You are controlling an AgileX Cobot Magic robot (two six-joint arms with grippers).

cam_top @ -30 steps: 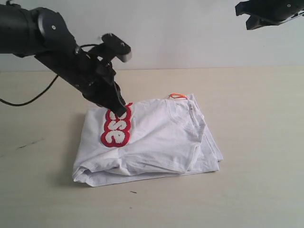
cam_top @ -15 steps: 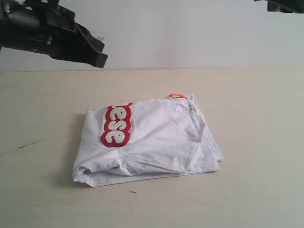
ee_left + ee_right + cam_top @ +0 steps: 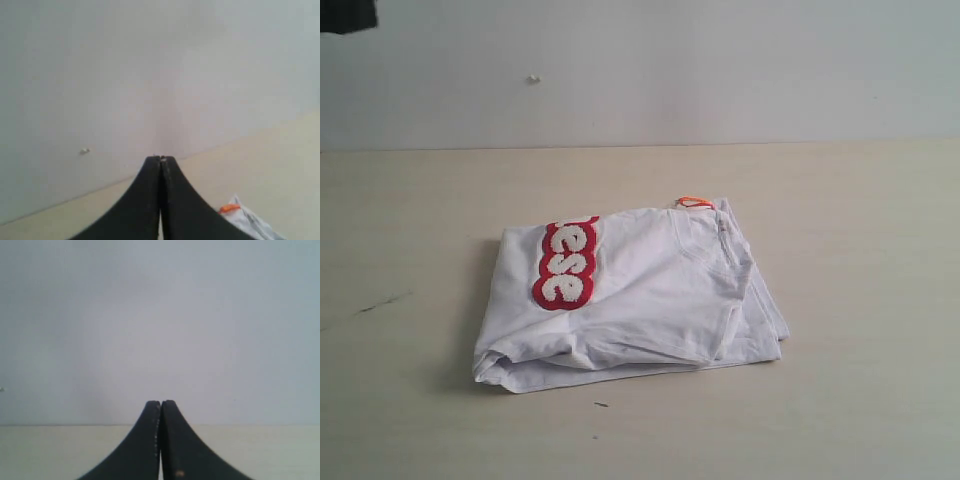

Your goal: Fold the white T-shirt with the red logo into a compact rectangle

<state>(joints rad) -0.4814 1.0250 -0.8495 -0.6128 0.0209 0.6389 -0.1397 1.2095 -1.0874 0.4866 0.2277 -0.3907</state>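
One white T-shirt [image 3: 650, 300], rumpled folded rectangle, red logo [image 3: 567, 265] on top, left pincer [image 3: 161, 161] and right pincer [image 3: 161, 404] closed, empty

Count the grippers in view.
2. The left gripper is shut in the left wrist view. The right gripper is shut in the right wrist view. Neither can be made out in the exterior view.

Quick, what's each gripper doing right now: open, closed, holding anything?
Left gripper: closed, holding nothing.
Right gripper: closed, holding nothing.
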